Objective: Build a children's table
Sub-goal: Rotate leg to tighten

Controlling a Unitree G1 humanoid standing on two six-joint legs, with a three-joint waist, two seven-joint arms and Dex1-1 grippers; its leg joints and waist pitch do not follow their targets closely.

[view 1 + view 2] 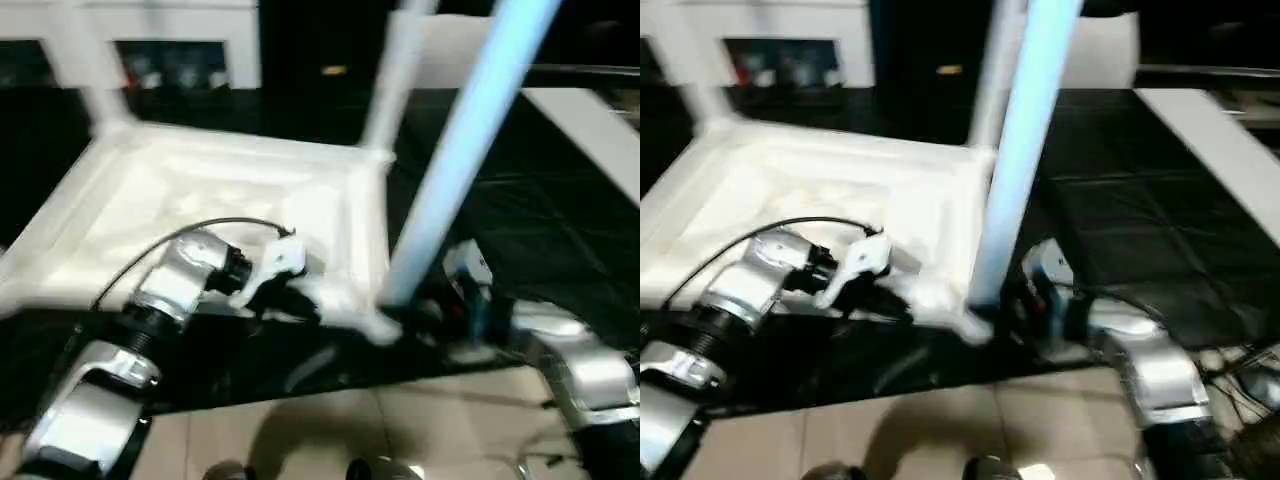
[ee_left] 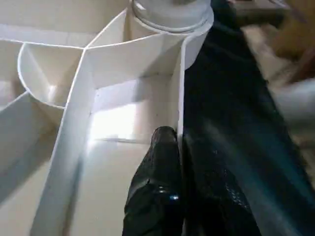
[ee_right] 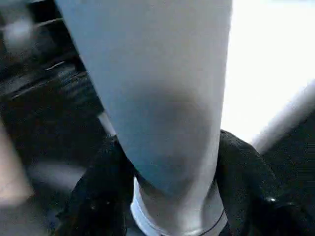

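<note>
Readable text: none in any view.
Table (image 1: 230, 190): plain white, no lettering, brand or number to be read.
Leg (image 1: 455, 165): plain, no mark or label.
Far shelf items (image 1: 165, 70): coloured patches too blurred to read.
</note>
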